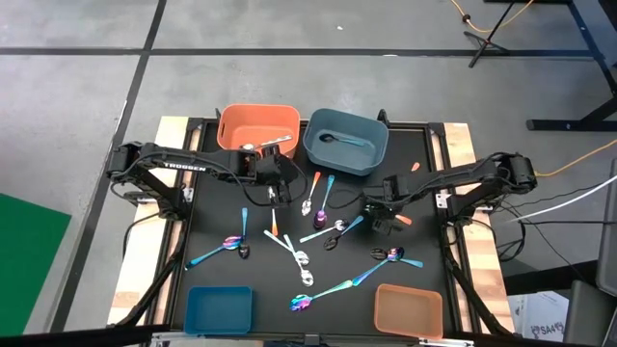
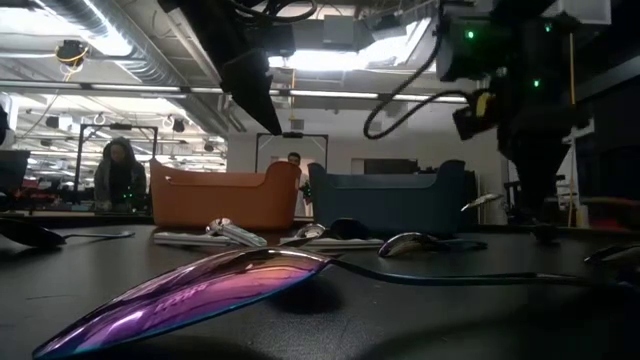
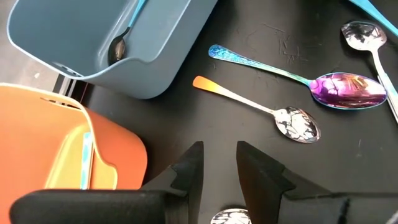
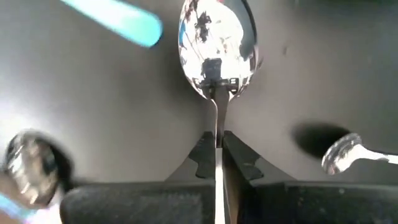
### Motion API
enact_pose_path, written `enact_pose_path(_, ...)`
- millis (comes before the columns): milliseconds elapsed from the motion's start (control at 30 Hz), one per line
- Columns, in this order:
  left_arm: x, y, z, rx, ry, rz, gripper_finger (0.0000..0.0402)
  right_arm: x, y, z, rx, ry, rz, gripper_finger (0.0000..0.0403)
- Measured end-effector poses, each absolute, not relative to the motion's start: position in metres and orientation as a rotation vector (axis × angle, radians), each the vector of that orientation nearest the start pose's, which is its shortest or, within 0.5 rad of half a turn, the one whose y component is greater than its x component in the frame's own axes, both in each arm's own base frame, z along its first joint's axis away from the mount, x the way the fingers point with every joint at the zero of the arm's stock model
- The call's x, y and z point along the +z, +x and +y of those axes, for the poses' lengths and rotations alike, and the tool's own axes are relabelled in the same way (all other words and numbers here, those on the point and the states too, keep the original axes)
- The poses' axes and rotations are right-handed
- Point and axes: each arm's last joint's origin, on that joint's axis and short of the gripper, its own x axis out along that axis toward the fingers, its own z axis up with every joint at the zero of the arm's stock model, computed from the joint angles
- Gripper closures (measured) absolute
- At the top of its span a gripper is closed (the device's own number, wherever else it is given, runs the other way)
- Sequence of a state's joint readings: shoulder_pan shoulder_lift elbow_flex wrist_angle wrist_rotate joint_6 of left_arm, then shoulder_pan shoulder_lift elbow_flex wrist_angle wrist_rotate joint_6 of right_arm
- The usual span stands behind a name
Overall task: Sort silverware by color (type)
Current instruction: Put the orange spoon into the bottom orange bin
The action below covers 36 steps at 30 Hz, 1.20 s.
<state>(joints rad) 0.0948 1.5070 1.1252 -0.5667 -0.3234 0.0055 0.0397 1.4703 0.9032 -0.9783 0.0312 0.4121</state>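
Progress: early, judging by the mat; most of the silverware (image 1: 307, 243) lying loose across the middle of the black table (image 1: 212, 231).
Sorted so far: one dark spoon (image 1: 335, 140) inside the blue bin (image 1: 346, 142) at the far edge; a pale utensil resting inside the orange bin (image 1: 256, 130) beside it.
Left to do: spoons with teal handles, orange handles, plain silver and black ones scattered between the two arms; shallow blue tray (image 1: 219, 309) and orange tray (image 1: 408, 310) at the near edge showing nothing inside.
Right gripper (image 4: 216, 152): fingers pressed together, pinching the thin stem of a silver spoon (image 4: 217, 46) just behind its bowl, right of centre on the mat near the blue bin.
Grip quality: narrow stem held edge-on; likely to pivot when lifted.
Left gripper (image 3: 219, 168): fingers partly spread, nothing between them, hovering near the orange bin's front corner, with an orange-handled spoon (image 3: 261, 107) and an iridescent spoon (image 3: 305, 79) ahead on the mat.
Next step, as a guess: lift and carry the pinched spoon to a bin.
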Motion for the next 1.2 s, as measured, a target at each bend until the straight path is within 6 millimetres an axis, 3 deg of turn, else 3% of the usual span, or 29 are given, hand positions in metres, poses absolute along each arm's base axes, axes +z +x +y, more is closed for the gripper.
enact_pose_path(300, 0.254, 0.306, 0.038, 0.384, 0.114, 0.95, 0.0311, 0.223, 0.239, 0.048, -0.11, 0.183, 1.544, 0.0403)
enact_pose_path(467, 0.254, 0.306, 0.038, 0.384, 0.114, 0.95, 0.0311, 0.231, 0.233, 0.074, -0.027, 0.097, 1.558, 0.0403)
enact_pose_path(767, 0.254, 0.306, 0.038, 0.382, 0.117, 0.951, 0.0311, 0.232, 0.208, 0.129, 0.197, 0.014, 1.609, 0.0403)
enact_pose_path(1200, 0.254, 0.306, 0.038, 0.383, 0.117, 0.951, 0.0311, 0.238, 0.166, 0.186, 0.243, -0.046, 1.595, 0.0403)
